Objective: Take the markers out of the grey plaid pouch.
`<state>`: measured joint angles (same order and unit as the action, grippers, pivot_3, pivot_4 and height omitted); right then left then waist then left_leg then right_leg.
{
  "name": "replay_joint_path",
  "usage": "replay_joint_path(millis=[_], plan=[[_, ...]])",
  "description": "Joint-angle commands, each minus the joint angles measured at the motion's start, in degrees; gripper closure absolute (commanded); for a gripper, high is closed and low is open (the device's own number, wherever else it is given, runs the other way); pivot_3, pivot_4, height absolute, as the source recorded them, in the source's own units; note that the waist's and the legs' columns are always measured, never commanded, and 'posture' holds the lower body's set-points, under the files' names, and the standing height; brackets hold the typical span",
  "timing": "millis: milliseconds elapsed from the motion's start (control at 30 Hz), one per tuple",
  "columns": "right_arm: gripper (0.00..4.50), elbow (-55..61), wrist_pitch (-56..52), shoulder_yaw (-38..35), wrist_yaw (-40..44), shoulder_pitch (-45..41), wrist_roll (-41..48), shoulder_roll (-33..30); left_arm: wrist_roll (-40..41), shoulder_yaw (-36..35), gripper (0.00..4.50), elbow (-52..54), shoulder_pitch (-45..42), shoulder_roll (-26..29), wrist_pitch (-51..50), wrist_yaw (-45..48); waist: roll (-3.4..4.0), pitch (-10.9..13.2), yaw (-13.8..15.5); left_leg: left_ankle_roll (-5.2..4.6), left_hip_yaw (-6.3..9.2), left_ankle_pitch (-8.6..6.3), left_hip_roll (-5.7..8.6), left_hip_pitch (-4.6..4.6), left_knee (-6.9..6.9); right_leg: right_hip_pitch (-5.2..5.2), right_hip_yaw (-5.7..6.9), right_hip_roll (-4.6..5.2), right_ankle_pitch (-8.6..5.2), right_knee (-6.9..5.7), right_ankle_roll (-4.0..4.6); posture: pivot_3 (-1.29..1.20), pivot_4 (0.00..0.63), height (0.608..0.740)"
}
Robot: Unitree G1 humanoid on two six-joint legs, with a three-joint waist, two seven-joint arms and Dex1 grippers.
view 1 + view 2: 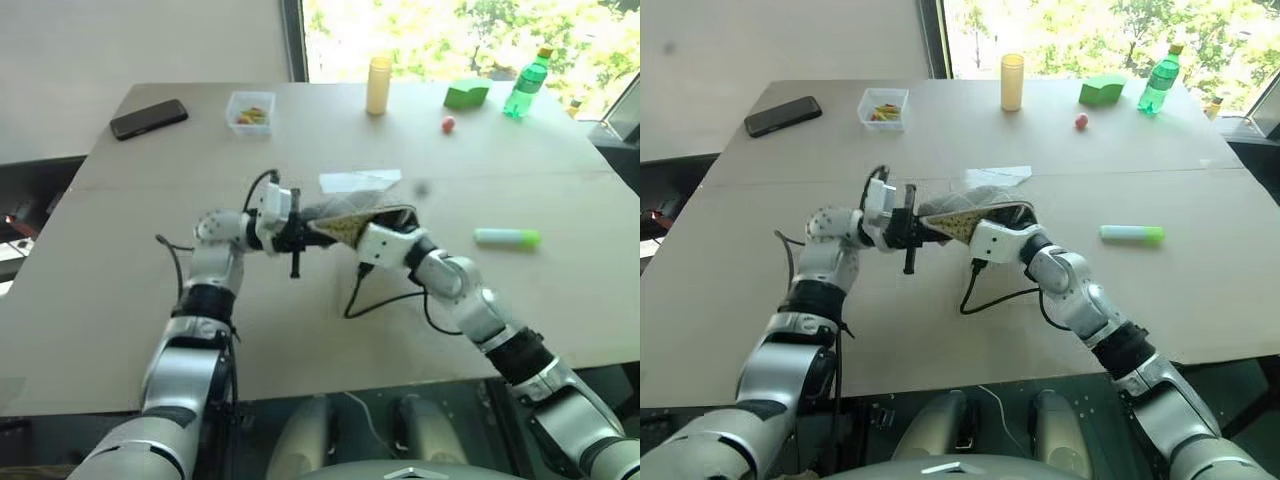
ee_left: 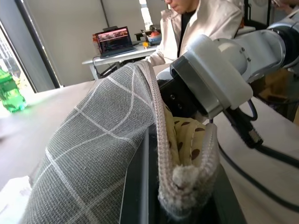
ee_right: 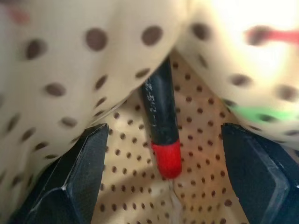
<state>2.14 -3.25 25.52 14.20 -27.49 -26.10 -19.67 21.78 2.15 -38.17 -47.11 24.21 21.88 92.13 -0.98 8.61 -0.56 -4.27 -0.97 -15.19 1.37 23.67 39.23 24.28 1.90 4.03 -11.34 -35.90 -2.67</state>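
Pouch [image 1: 345, 215] first: the grey plaid pouch hangs above the bench [image 1: 120, 290], between my two arms near the middle. My left gripper [image 2: 180, 205] is clamped tight on its zipper edge, the braided rim bunched between the black fingers [image 2: 135, 186], holding the mouth up. My right gripper [image 3: 163, 186] is pushed into the open mouth, its jaws spread wide inside the tan, brown-dotted lining with nothing between them. Ahead of it, down in the lining, lies a black marker [image 3: 159, 119] with a red end, apart from both fingers [image 3: 79, 172]. A green marker [image 1: 507, 238], pale barrel with yellow-green cap, lies flat on the bench to my right, well apart from the pouch. At the far edge stand a yellow cup [image 1: 379, 85] and a green bottle [image 1: 527, 85], with a phone [image 1: 148, 118] at the far left.
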Motion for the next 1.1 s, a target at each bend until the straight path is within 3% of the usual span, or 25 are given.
replay_joint_path(millis=[33, 133, 433, 933, 1000, 1100], plan=[[0.58, 3.4, -5.0, -4.9, 1.3, 2.0, 0.1, -1.3, 2.3, 1.8, 4.5, -2.0, -3.0, 2.1, 9.3, 0.4, 0.0, 0.0, -0.1, 0.0, -0.03, 0.0, 0.0, -0.02, -0.01, 0.0, -0.02, 0.0, 0.0, 0.0, 0.0, 0.0, 0.15, 0.74], [0.58, 2.7, -5.4, -4.1, 1.3, 2.3, -1.8, -1.3, 2.4, 4.3, 4.5, -5.2, -4.3, 1.7, 14.7, 0.4, 0.01, 0.0, -0.2, -0.01, -0.05, 0.0, -0.01, -0.04, -0.02, 0.0, -0.03, -0.01, 0.0, -0.02, 0.0, 0.0, 0.15, 0.74], [0.58, -9.7, -2.3, 3.3, 1.1, -3.5, -9.3, 0.7, 7.9, 6.4, 4.5, -3.4, 0.0, 0.1, 0.7, 0.4, 0.01, 0.0, -0.4, -0.02, -0.05, 0.0, -0.02, -0.05, -0.02, 0.01, -0.03, -0.03, -0.01, -0.06, -0.01, 0.0, 0.15, 0.74], [0.58, -22.3, 5.4, 1.6, -1.1, -7.3, -4.7, 6.2, 7.9, 4.5, 4.5, 2.6, 5.8, -1.4, -3.7, 0.4, 0.01, 0.0, -0.4, 0.0, -0.05, 0.01, -0.05, -0.03, -0.03, 0.07, -0.04, -0.04, -0.01, -0.09, -0.01, 0.0, 0.15, 0.74], [1.09, -22.5, 5.9, 1.1, -0.5, -7.4, -3.9, 6.1, 7.7, 3.9, 4.5, 3.0, 6.2, -1.5, -4.2, 0.4, 0.01, 0.0, -0.4, 0.0, -0.06, 0.01, -0.04, -0.03, -0.03, 0.07, -0.05, -0.04, -0.01, -0.08, -0.01, 0.0, 0.15, 0.74], [2.23, -22.0, 6.3, 0.8, 1.0, -7.1, -3.2, 5.3, 7.3, 2.6, 4.5, 2.4, 6.3, -1.5, -5.2, 0.4, 0.02, 0.0, -0.3, 0.0, -0.06, 0.01, -0.04, -0.02, -0.03, 0.07, -0.05, -0.03, 0.0, -0.08, -0.01, 0.0, 0.15, 0.74]])
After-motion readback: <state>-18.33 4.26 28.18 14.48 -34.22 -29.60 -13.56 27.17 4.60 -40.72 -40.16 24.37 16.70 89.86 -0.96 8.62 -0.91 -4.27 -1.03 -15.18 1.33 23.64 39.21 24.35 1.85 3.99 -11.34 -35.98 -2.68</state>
